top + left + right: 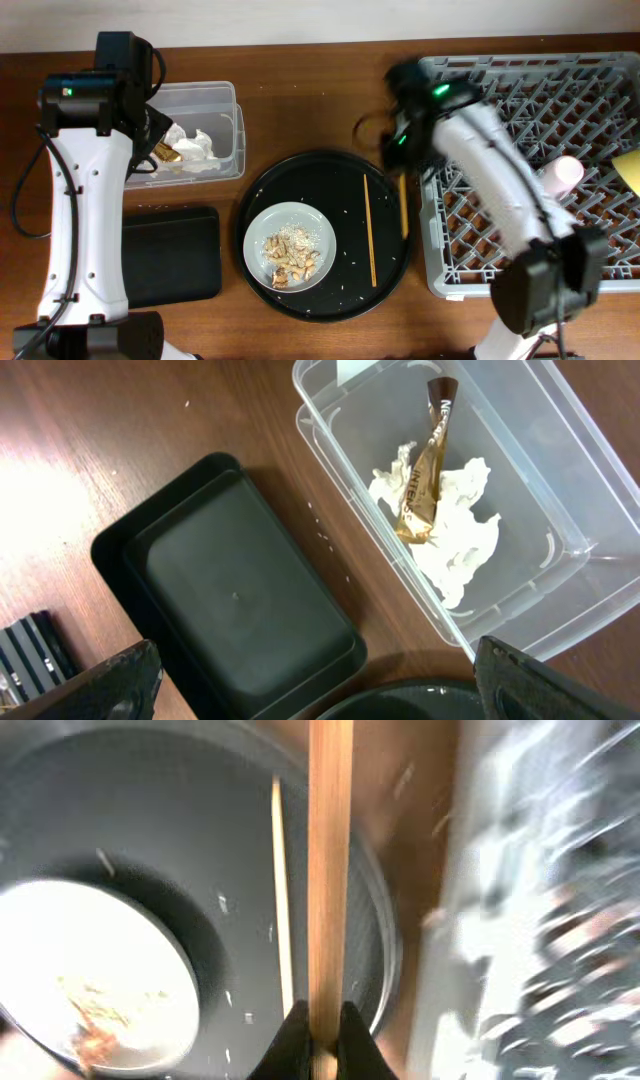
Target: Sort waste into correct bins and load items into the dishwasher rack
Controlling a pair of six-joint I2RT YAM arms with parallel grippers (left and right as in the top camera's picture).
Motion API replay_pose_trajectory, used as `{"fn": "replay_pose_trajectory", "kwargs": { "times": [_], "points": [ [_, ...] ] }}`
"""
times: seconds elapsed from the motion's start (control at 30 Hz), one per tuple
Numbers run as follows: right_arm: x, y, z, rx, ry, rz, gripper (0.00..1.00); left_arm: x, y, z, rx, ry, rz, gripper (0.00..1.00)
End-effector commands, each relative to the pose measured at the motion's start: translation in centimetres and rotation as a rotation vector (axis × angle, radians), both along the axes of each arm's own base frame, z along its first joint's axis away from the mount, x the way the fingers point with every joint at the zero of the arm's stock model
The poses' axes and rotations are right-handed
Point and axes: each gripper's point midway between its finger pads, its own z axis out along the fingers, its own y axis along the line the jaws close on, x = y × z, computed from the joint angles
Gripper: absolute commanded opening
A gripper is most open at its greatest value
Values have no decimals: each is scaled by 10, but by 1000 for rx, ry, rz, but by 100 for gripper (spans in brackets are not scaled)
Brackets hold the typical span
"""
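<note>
My left gripper is open and empty, above the clear tub and the black rectangular tray. The tub holds crumpled white tissue and a brown stick-like sachet. My right gripper is shut on one brown chopstick, held by the round tray's right edge next to the dishwasher rack. A second chopstick lies on the round tray. The grey bowl holds food scraps with rice. A pink cup and the yellow bowl are in the rack. The light blue cup is out of view.
The large round black tray sits between the bins and the rack, with rice grains scattered on it. The black rectangular tray lies at the front left. The right wrist view is blurred by motion.
</note>
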Motion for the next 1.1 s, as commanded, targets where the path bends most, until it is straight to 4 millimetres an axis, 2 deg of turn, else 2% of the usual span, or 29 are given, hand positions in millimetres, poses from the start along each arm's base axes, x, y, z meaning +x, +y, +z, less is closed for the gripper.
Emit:
{"fn": "replay_pose_trajectory", "kwargs": {
  "times": [0.0, 0.13, 0.27, 0.53, 0.67, 0.77, 0.87, 0.93, 1.07],
  "points": [
    [27, -50, 55, -51, -168, -35, 4, -2, 3, 8, 12, -23, 10, 99],
    [43, -89, 61, -60, -217, -104, 5, -2, 3, 8, 12, -23, 10, 99],
    [59, -108, 50, -85, -237, -60, 6, -2, 3, 8, 12, -23, 10, 99],
    [71, -108, -2, -94, -140, -34, 9, -2, 3, 8, 12, -23, 10, 99],
    [68, -102, -25, -61, -66, -24, 15, -2, 3, 8, 12, -23, 10, 99],
    [63, -91, -28, 0, -35, -12, 22, -2, 3, 8, 12, -23, 10, 99],
    [56, -90, -29, 2, -8, -12, 53, -2, 3, 8, 12, -23, 10, 99],
    [47, -89, -29, 10, 28, -14, 55, -2, 2, 7, 12, -23, 9, 99],
    [30, -62, -19, 104, 67, 24, 53, -3, 5, 8, 12, -23, 17, 99]
  ]
}}
